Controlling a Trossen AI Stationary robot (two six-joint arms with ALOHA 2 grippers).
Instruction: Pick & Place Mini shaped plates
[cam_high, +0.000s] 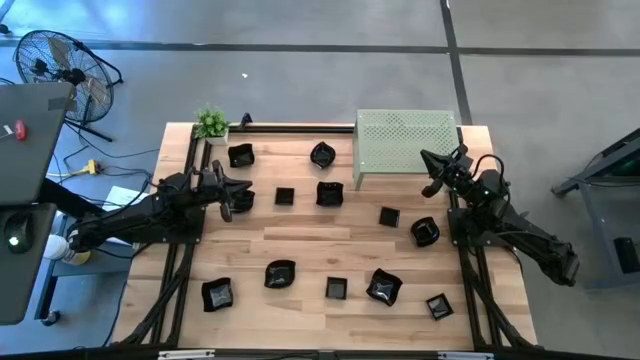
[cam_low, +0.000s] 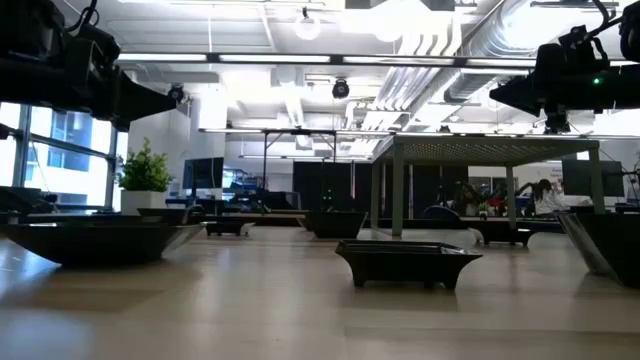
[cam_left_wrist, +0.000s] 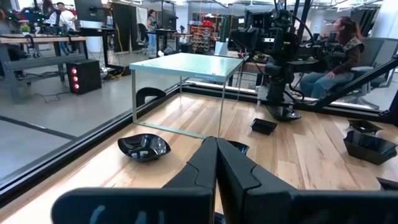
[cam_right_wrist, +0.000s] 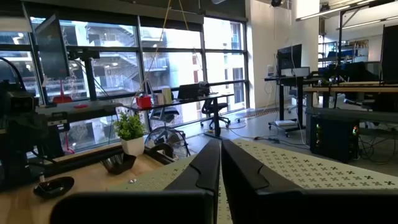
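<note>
Several small glossy black plates lie flat and scattered on the wooden table, among them a wavy one (cam_high: 322, 154), a square one (cam_high: 284, 196) and another (cam_high: 280, 273). My left gripper (cam_high: 228, 197) hovers shut above the table's left side, beside a plate (cam_high: 243, 199) that also shows just past its fingers (cam_left_wrist: 239, 147). My right gripper (cam_high: 432, 165) is shut and raised over the right end of the pale green perforated stand (cam_high: 405, 140); its fingers (cam_right_wrist: 221, 149) point across the stand's top (cam_right_wrist: 292, 168). In the low view both arms hang high above the plates (cam_low: 405, 262).
The green stand stands on thin legs at the table's far right (cam_left_wrist: 186, 65). A small potted plant (cam_high: 211, 122) sits at the far left corner, and a black rail (cam_high: 295, 128) runs along the far edge. A fan (cam_high: 60, 65) and a seated person (cam_left_wrist: 339, 50) are off the table.
</note>
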